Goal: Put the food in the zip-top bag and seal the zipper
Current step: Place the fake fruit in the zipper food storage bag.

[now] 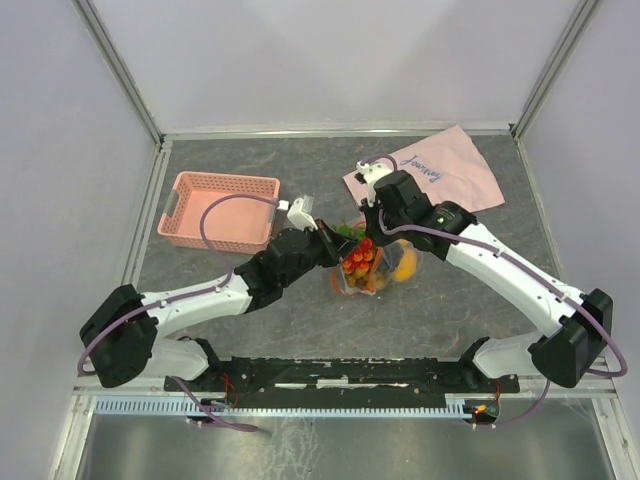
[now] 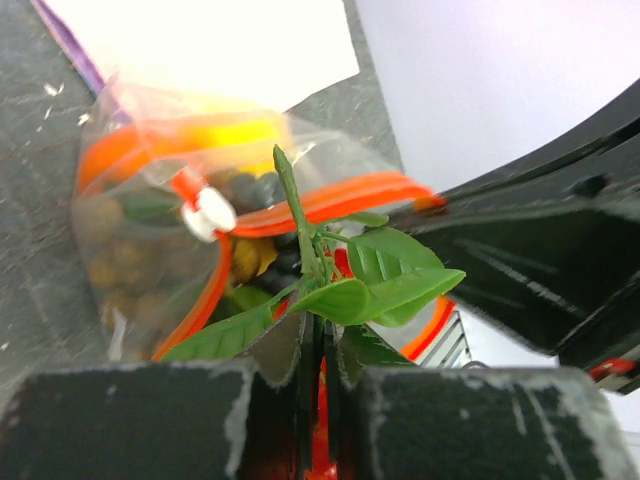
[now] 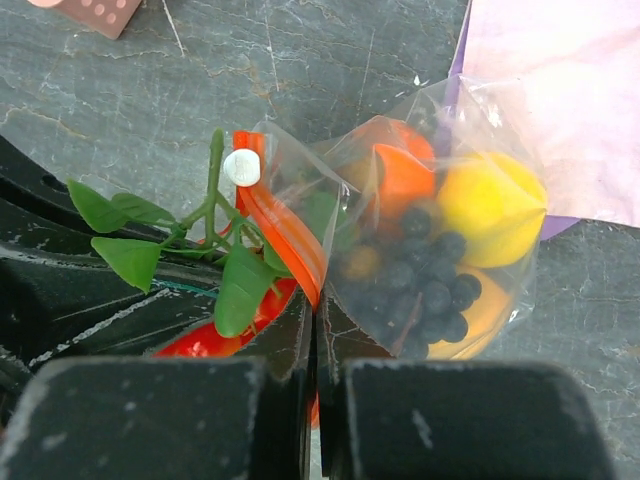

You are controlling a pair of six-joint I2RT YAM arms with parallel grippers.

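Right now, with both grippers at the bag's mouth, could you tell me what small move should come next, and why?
Probably the left gripper should ease the leafy sprig it seems to pinch deeper into the zip-top bag. Its leaves stick out over the zipper, whose strip the right gripper pinches, so sealing now would likely trap them.

Both arms reached inward over the table and met near its middle. The left arm [image 1: 200, 300] lay low and stretched rightward; the right arm [image 1: 500, 265] angled up-left, elbow raised. The left gripper [image 1: 335, 252] and right gripper [image 1: 372, 222] faced each other, the left's jaws shut on the leafy sprig, the right's on the zip-top bag's [image 1: 390, 268] mouth.
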